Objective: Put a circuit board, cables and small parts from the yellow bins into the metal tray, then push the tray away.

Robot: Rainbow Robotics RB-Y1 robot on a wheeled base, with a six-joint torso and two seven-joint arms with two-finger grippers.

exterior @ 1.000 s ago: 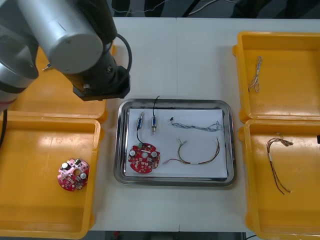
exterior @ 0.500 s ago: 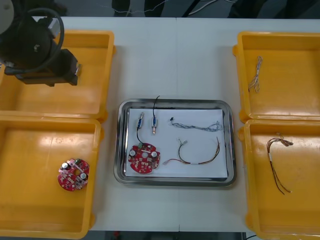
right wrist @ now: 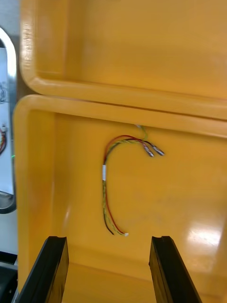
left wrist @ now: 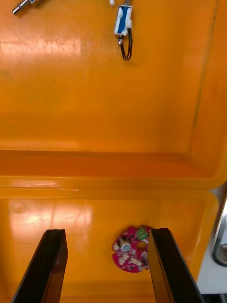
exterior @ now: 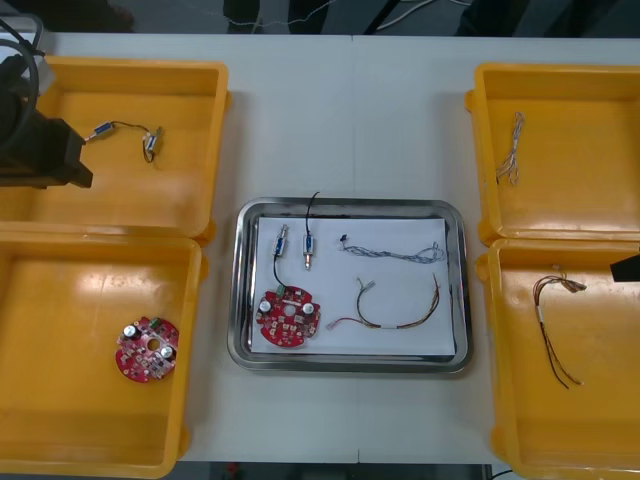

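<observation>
Yellow bins [exterior: 80, 400] flank the metal tray [exterior: 462, 300], which holds a circuit board [exterior: 288, 318], cables [exterior: 398, 318] and small metal parts [exterior: 307, 247]. Left gripper [left wrist: 106, 232] hangs spread and empty, a second circuit board [left wrist: 131, 248] lying below, between its fingers. Right gripper [right wrist: 108, 239], likewise spread and empty, has a red and yellow cable [right wrist: 106, 189] just beyond its fingertips.
</observation>
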